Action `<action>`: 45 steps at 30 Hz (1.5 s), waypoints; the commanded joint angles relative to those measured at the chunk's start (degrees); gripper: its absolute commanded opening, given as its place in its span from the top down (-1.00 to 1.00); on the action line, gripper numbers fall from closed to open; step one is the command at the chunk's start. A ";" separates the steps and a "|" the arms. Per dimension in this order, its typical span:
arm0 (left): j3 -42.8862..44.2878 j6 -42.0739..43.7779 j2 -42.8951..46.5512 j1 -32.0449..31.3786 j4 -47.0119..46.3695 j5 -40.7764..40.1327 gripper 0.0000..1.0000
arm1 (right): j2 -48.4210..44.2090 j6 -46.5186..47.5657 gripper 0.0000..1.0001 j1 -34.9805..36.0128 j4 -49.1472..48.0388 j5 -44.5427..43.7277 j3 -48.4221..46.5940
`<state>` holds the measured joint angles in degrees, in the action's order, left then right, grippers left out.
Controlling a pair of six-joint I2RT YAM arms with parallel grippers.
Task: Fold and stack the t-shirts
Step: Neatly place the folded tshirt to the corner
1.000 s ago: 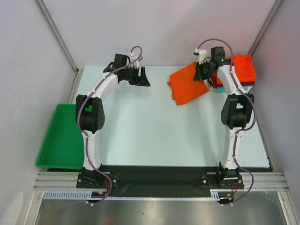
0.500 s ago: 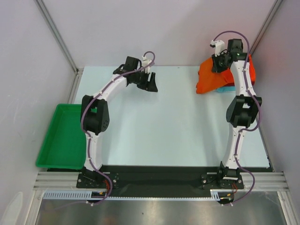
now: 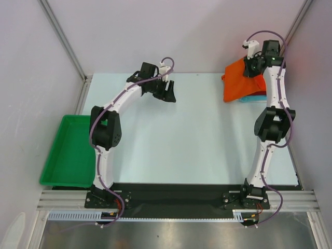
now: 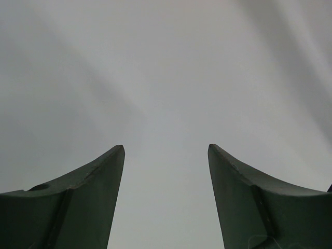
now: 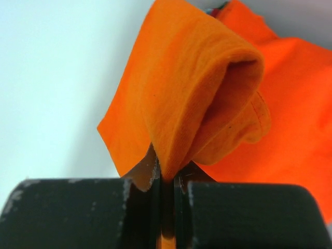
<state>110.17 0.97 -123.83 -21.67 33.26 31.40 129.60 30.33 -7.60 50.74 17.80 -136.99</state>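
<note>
A folded bright orange t-shirt (image 3: 240, 83) lies at the table's far right, over a pile of which a teal edge (image 3: 252, 98) and part of an orange-red shirt show. My right gripper (image 3: 255, 70) is shut on a fold of this orange shirt; in the right wrist view the cloth (image 5: 197, 98) bunches up out of the closed jaws (image 5: 168, 179). My left gripper (image 3: 168, 92) is open and empty above the table's far middle; in the left wrist view its fingers (image 4: 93, 192) stand wide apart over bare surface.
A green plastic tray (image 3: 67, 153) sits off the table's left edge. Grey walls close in at the back and on both sides. The pale table (image 3: 192, 140) spreads between the arms.
My right gripper has carried the orange shirt from the table's far middle to the right, onto the pile, partly hiding the orange-red shirt there. My left gripper shifted slightly right.
</note>
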 commanded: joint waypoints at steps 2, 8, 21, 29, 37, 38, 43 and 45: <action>0.49 1.31 4.91 -0.74 -0.56 0.24 -0.42 | -6.64 -0.62 1.00 -2.51 -2.84 -0.40 -4.60; -0.13 1.58 5.79 -1.44 -0.47 0.07 -0.42 | -6.47 -1.58 1.00 -4.62 -4.51 -0.58 -7.23; -1.98 3.51 7.90 -3.99 0.14 -2.39 -0.43 | -1.02 -2.02 1.00 -7.96 -6.53 -3.56 -9.53; -2.85 5.53 8.43 -6.10 0.85 -5.38 -0.45 | 4.34 -1.50 1.00 -10.60 -9.08 -6.99 -11.72; -3.91 7.02 8.34 -7.77 1.28 -8.02 -0.46 | 10.23 -1.41 1.00 -12.00 -11.80 -10.59 -14.09; -4.00 7.11 8.26 -8.03 1.29 -8.19 -0.45 | 10.67 -1.41 1.00 -12.00 -12.50 -10.86 -14.36; -4.26 7.81 8.17 -9.00 1.55 -9.77 -0.46 | 13.22 -1.94 1.00 -11.92 -14.00 -12.09 -16.55; -4.44 7.90 8.08 -9.35 1.64 -10.04 -0.46 | 13.57 -1.94 1.00 -11.83 -14.70 -12.09 -17.08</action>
<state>106.04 6.98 -119.66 -30.22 35.00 22.52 143.20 28.88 -19.33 41.01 7.42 -149.93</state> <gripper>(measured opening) 0.725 0.066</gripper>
